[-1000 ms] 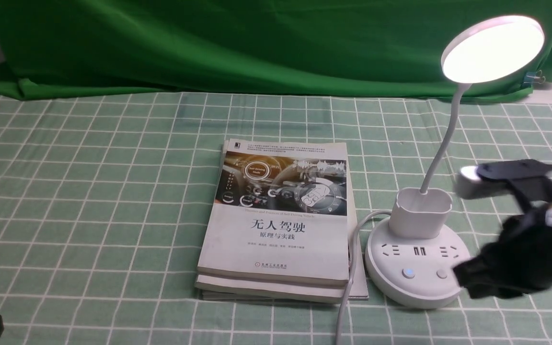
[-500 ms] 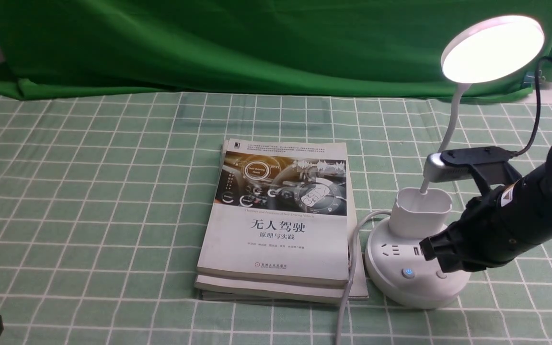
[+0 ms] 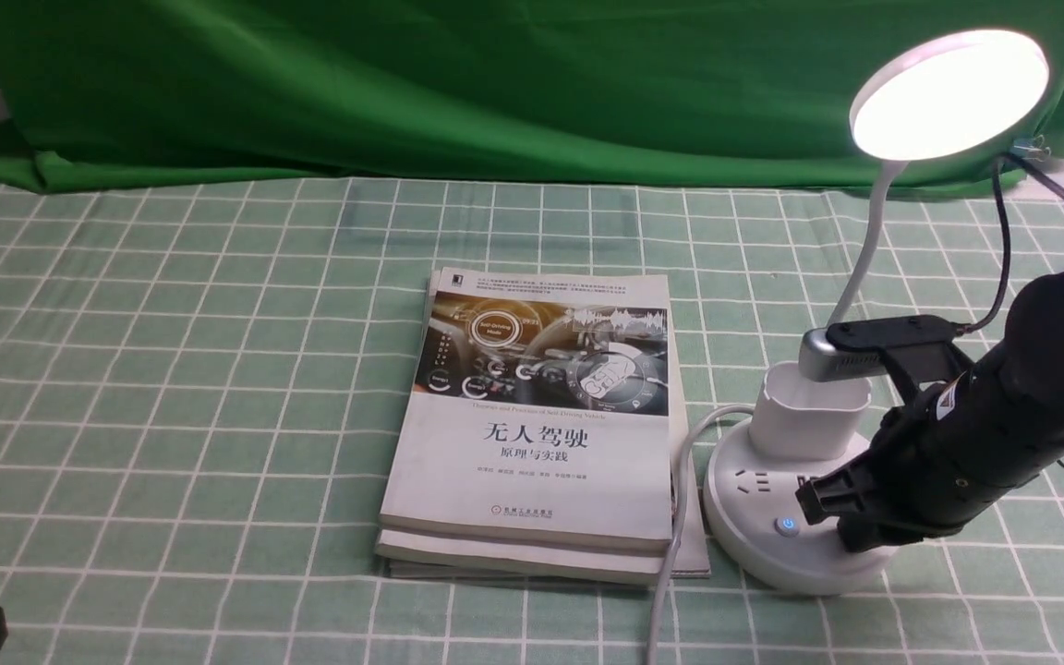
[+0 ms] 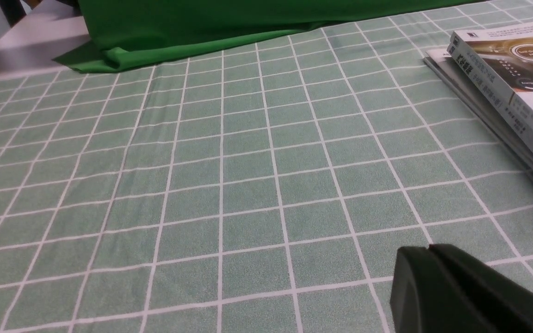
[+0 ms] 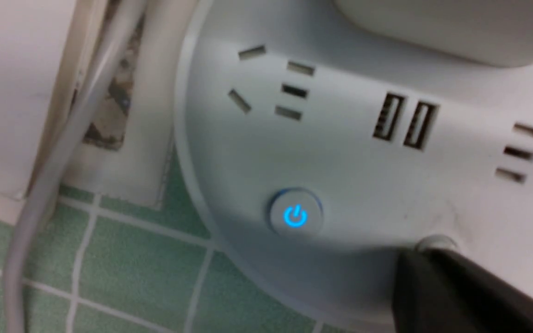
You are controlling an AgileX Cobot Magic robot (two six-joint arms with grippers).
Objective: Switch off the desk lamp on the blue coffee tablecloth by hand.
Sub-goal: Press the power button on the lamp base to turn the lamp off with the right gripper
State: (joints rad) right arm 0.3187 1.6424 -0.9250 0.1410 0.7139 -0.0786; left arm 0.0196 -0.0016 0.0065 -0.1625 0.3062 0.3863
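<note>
The desk lamp (image 3: 802, 417) stands on the blue coffee tablecloth (image 3: 218, 369), right of a stack of books (image 3: 532, 434), with its head lit. The right gripper (image 3: 841, 526) rests on the lamp base. Its fingers are pressed together, and the tip sits on the plain button (image 5: 438, 241) beside the blue-lit power button (image 5: 295, 216). The left gripper (image 4: 433, 277) hovers over bare cloth, well apart from the lamp, fingers together and holding nothing.

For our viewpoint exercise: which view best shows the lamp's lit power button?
Right wrist view: the power button is close up, symbol legible. Front view shows a small blue dot; left wrist view, nothing.
</note>
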